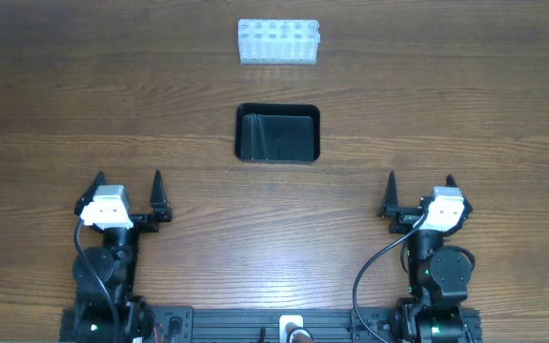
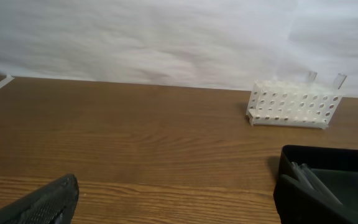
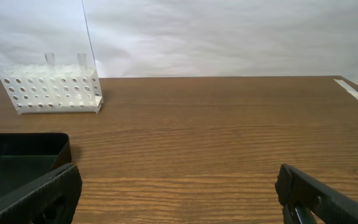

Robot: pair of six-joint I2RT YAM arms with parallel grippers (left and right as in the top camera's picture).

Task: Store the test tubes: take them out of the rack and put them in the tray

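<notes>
We see a white plastic rack with many round holes [image 1: 279,43] standing at the far side of the brown wooden counter [image 1: 465,95], in the middle. In the left wrist view two clear glass test tubes [image 2: 339,79] stand upright in this rack [image 2: 294,102], and their open tops rise above it. The black rectangular plastic tray [image 1: 277,108] lies on the counter between the rack and the arms, well apart from the rack. Inside it some clear tubes [image 1: 260,133] lie flat near one wall, but we cannot count them. The left claw [image 1: 128,175] is at the near left side of the counter, its two dark fingers spread wide, and it carries nothing. The right claw [image 1: 420,176] is at the near right side, also spread wide and carrying nothing. Both claws are well apart from the tray and from the rack.
</notes>
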